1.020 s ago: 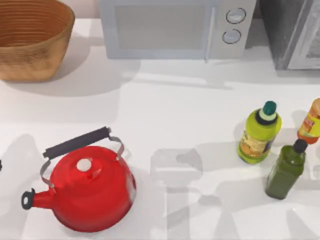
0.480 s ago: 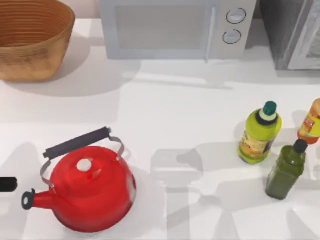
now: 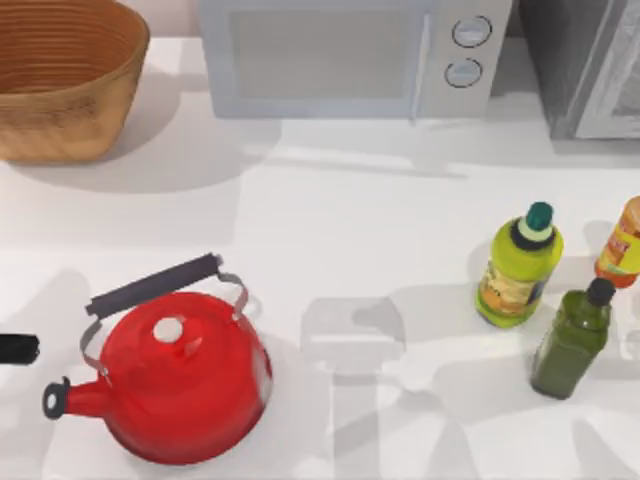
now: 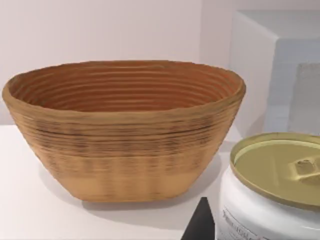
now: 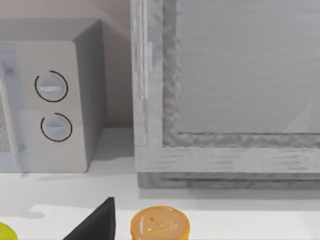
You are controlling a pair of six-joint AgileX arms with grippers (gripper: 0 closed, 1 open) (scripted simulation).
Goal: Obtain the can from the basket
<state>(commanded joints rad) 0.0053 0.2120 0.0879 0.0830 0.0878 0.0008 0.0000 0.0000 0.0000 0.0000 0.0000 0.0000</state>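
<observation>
Can [image 4: 272, 195] noted outside wicker basket [image 4: 125, 145], close under left wrist camera. Left gripper [image 3: 16, 348] sited at table's left edge; hold on can could not be determined. Right gripper [image 5: 95, 225] parked by orange bottle [image 5: 160, 225].

Risks judged:
- can dropped if grip insecure
- red kettle [image 3: 185, 385] struck, being near.

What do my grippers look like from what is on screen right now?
Little is visible. The left gripper is a matte black, rounded bar at the top view's left edge. In each wrist view a dark, pointed black finger juts in. No cables or markings can be made out.
</observation>
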